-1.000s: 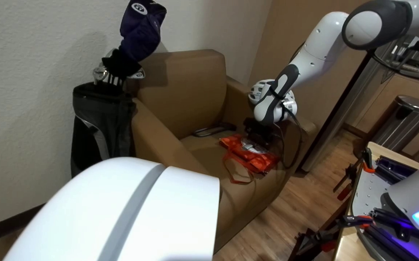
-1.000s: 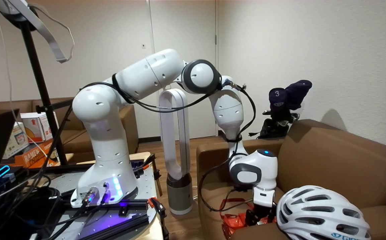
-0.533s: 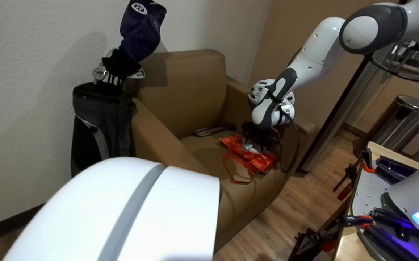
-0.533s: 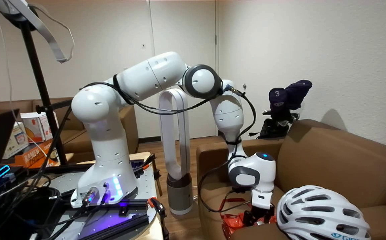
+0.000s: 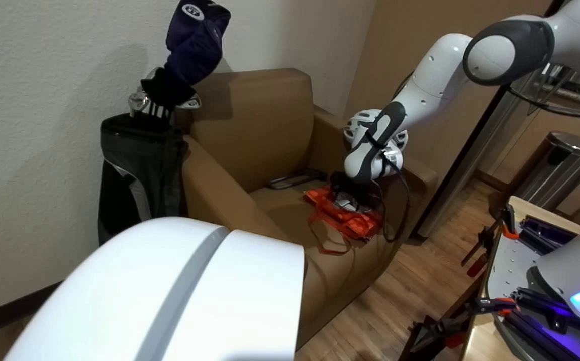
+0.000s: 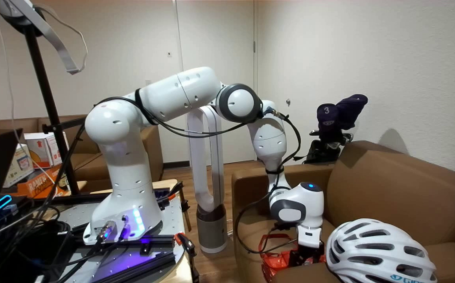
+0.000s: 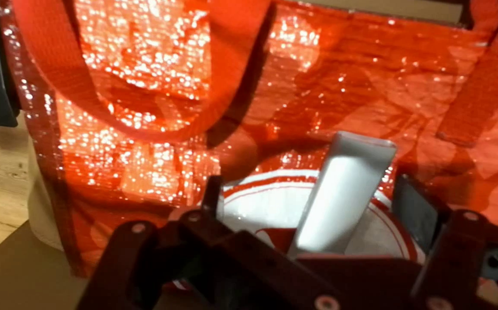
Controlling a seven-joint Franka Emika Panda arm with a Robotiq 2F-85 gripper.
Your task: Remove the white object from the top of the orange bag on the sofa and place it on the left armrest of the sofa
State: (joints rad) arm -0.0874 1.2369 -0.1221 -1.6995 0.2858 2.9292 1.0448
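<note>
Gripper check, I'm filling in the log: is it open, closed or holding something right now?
Gripper: open, holding nothing; in the wrist view its fingers stand apart, with the white object between them.

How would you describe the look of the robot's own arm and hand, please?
The arm is glossy white, with rounded segments and dark grey trim at some joints. Black cables run along it under black straps; a pale-blue light strip glows on its base and a small blue light near the wrist. The hand is black, with jointed fingers and lighter round pins.
</note>
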